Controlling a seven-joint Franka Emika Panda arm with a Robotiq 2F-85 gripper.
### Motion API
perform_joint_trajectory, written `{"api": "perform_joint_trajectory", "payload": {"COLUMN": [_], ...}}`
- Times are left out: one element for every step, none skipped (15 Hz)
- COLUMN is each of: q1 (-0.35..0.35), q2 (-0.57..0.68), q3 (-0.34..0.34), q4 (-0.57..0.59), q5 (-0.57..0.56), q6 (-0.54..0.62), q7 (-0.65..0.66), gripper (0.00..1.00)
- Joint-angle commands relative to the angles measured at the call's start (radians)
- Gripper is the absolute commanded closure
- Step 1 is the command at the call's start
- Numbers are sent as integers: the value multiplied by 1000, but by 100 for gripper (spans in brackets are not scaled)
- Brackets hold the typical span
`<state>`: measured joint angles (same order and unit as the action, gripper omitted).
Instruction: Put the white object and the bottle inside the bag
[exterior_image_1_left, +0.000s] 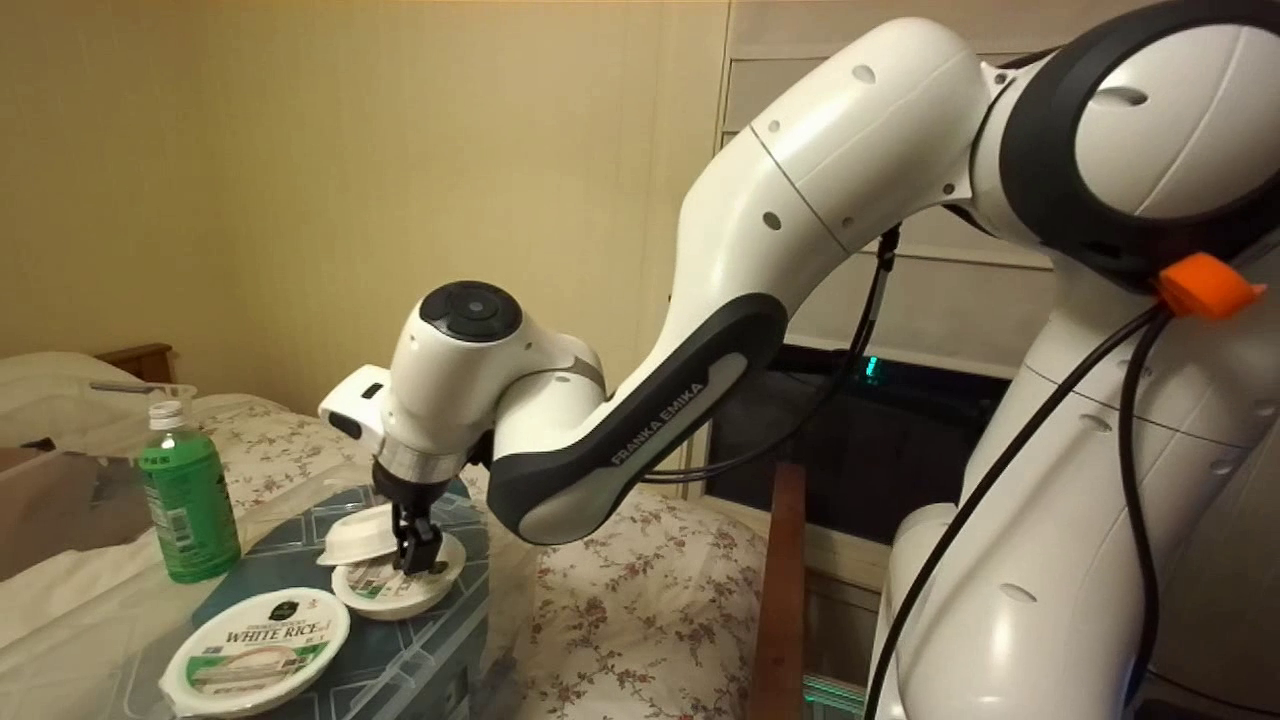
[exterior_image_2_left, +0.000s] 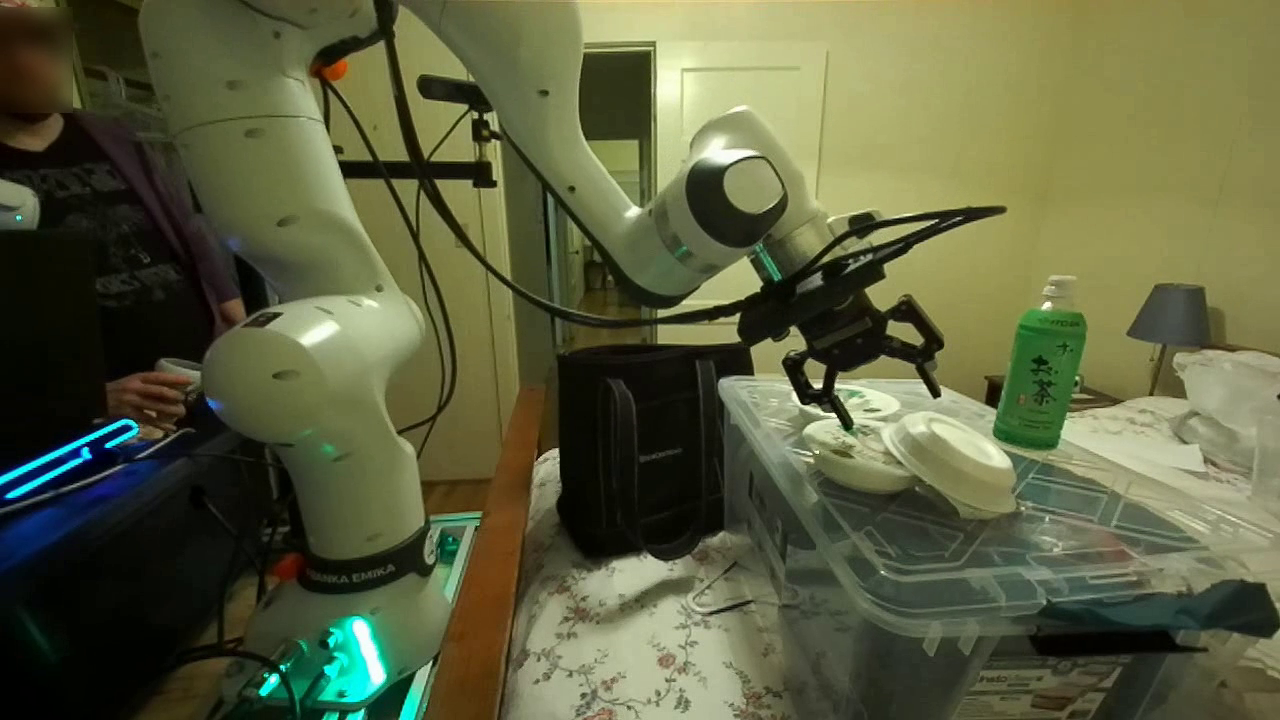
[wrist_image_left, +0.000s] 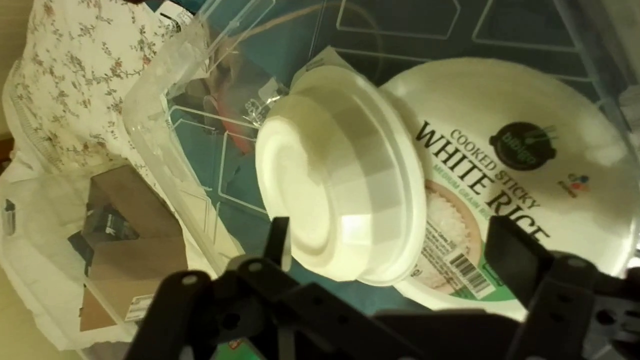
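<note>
You've got one green bottle (exterior_image_2_left: 1040, 385) (reads お茶), one flipped white bowl (wrist_image_left: 340, 175) tilted against a bibigo Cooked Sticky White Rice tub (wrist_image_left: 530, 180), plus a second White Rice tub (exterior_image_1_left: 256, 652), all on the clear bin (exterior_image_2_left: 1110, 530). One black bag (exterior_image_2_left: 660, 430) sits beside it. Your jaws are spread wide over the tubs.

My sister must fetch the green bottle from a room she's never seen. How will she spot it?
Start from the big clear plastic box. On its lid, near an edge, the green bottle stands upright under a white cap. Unlike low neighbours such as the WHITE RICE bowl, it is tall and mostly green.
</note>
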<state>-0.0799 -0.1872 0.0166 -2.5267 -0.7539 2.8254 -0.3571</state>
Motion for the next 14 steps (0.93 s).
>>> {"api": "perform_joint_trajectory", "payload": {"q1": [-45,-49,-52,-51,-49,-46,-42,-40,-40,-41,-42,-42,-39,-38], "q2": [50,59,68,78,87,96,104,112,120,126,130,134,141,147], "q3": [27,29,29,28,26,25,24,24,25,25,26,26,25,25], "q4": [56,68,77,86,91,96,100,104,111,116,125,131,138,145], "q5": [-154,-190,-222,-246,-264,-274,-281,-289,-309,-327,-357,-382,-401,-423], "q6": [10,1,-1,-4,-3,-7,-8,-9,-13,-17,-23,-27,-35,-42], "q7": [116,146,172,192,207,218,227,234,249,265,288,310,326,343], "gripper": [0,0,0,0,0,0,0,0,0,0,0,0,0,2]}}
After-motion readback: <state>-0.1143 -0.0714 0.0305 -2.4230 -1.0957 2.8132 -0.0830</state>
